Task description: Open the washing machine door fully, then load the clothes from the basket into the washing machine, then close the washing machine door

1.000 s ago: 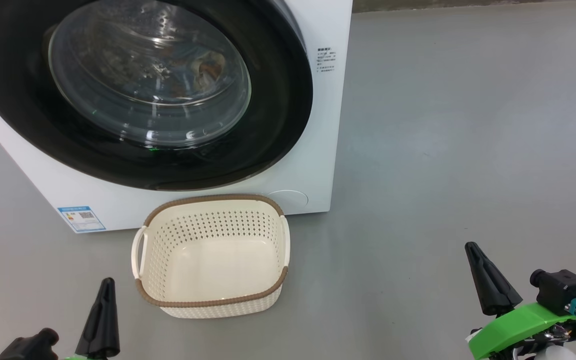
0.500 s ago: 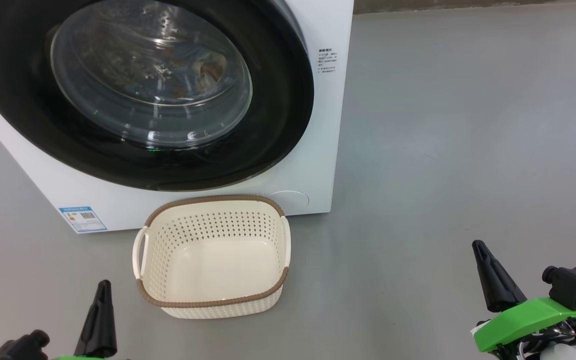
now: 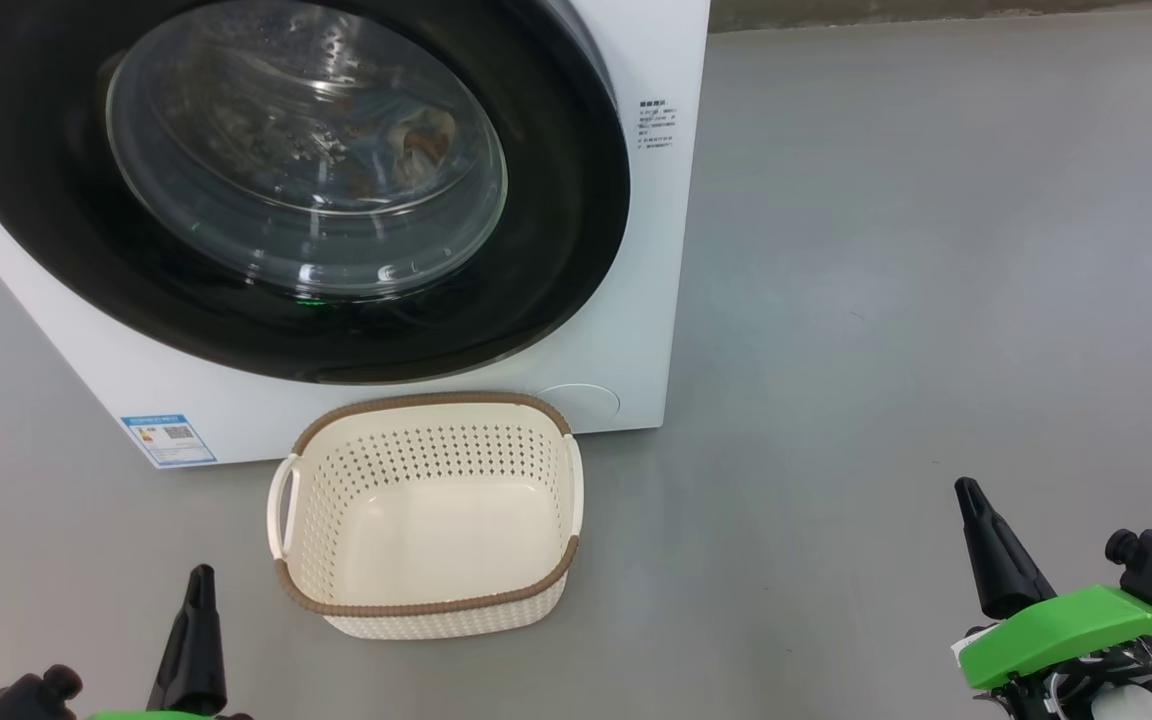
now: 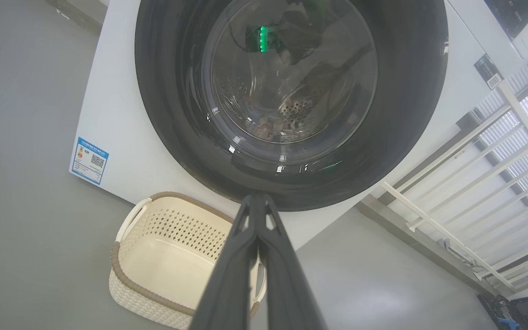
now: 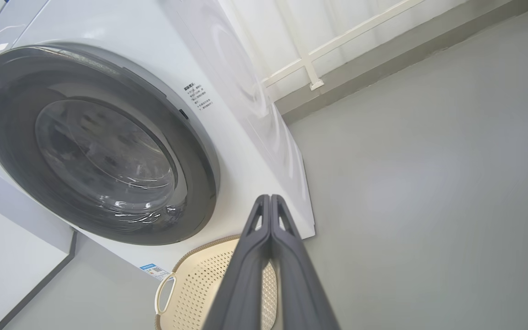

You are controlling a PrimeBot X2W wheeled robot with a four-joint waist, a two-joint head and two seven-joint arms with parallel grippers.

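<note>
Head view, our basket bare inside, clothes behind the shut washing machine door, our left gripper and right gripper low, pinched together, gripping nothing.

A bare laundry area: a white front-loading washing machine stands on a smooth grey floor, a cream basket just before it, and white railing bars run alongside.

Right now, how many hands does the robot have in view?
2. The left hand is lower left in the head view, near the basket; the right hand is lower right, over floor. Both shut.
</note>
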